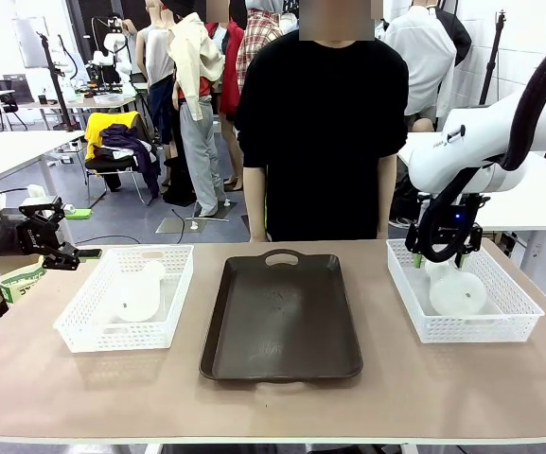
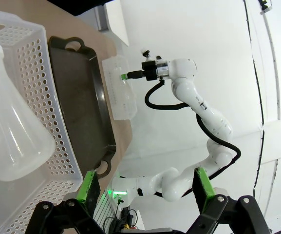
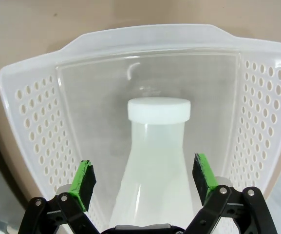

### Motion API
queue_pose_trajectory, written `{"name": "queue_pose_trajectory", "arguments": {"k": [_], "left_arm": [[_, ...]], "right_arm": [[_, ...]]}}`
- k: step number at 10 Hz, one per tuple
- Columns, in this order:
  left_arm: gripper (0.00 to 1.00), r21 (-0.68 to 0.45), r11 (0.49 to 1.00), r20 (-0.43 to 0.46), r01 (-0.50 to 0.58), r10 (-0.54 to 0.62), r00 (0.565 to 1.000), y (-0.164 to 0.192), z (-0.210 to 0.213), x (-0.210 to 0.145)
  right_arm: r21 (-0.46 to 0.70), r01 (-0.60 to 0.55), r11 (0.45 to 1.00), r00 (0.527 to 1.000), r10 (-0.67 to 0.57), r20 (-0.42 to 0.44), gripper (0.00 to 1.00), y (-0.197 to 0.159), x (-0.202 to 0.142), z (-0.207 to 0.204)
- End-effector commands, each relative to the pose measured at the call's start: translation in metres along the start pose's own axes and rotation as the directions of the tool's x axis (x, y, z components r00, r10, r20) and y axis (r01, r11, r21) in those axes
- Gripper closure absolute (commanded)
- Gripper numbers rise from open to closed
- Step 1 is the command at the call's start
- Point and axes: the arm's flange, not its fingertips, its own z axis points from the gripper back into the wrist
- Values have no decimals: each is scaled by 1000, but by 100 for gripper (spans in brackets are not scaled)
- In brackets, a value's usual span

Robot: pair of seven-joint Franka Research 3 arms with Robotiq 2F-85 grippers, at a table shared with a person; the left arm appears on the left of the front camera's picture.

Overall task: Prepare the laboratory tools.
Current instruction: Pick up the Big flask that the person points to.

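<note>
Two frosted conical flasks lie on their sides in white mesh baskets. One flask (image 1: 140, 295) (image 2: 13, 131) rests in the left basket (image 1: 83, 317) (image 2: 57, 102). My left gripper (image 1: 81, 234) (image 2: 145, 190) hangs open over the table's left end, near that basket and holding nothing. The other flask (image 1: 457, 291) (image 3: 155, 161) lies in the right basket (image 1: 514, 303) (image 3: 145, 53). My right gripper (image 1: 443, 253) (image 3: 145, 178) hovers over that basket's far end, open. Its green pads (image 3: 85, 179) stand on either side of the flask's neck, with a gap on each side.
A dark brown tray (image 1: 282, 317) (image 2: 82, 97) with handles lies between the baskets. A person in a black shirt stands at the far edge behind the tray, arms hanging down. A green-and-white package sits at the table's left edge.
</note>
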Motion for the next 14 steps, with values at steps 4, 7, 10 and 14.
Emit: {"name": "queue_pose_trajectory", "arguments": {"k": [4, 7, 10, 14], "left_arm": [[0, 7, 1000, -2, 3, -3, 1000, -1, 1, -1], [0, 7, 1000, -2, 3, -3, 1000, -1, 1, -1], [0, 7, 1000, -2, 3, -3, 1000, -1, 1, -1], [0, 7, 1000, -2, 3, -3, 1000, -1, 1, -1]], "right_arm": [[-50, 68, 996, 998, -68, 12, 0, -2, 12, -19], [-78, 109, 991, 994, -107, 24, 6, -10, 17, -23], [-71, 134, 988, 991, -134, 8, 56, -9, 17, -24], [-81, 152, 985, 988, -154, -22, 100, -7, 14, -27]]}}
